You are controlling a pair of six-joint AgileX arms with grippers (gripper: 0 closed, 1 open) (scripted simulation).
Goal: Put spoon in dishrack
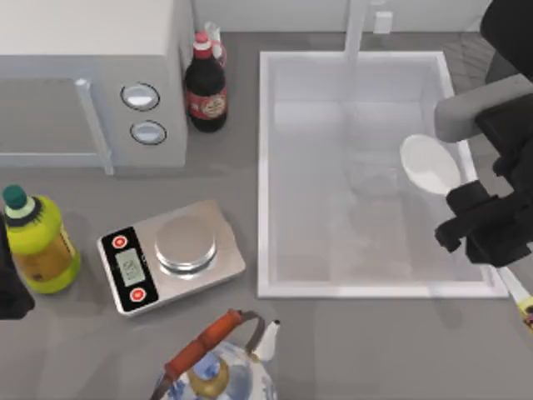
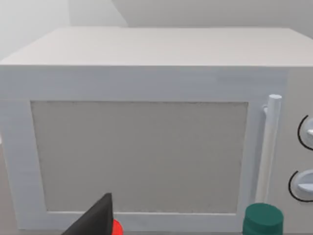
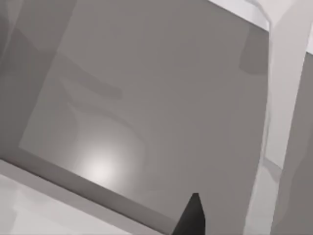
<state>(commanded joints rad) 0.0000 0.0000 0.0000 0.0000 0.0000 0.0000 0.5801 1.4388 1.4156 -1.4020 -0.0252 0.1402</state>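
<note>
surface: grey countertop | landmark: white sink basin sunk into it | left of basin, at the counter's back: white microwave, dials facing the basin | behind basin: pale wall | light: soft, even, faint shadows in front of basin

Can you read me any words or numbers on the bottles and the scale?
None can be read.
Dark bottle: red label, print too blurred.
Yellow bottle: label too blurred.
Kitchen scale: small screen and two red buttons, marks too small to read.
</note>
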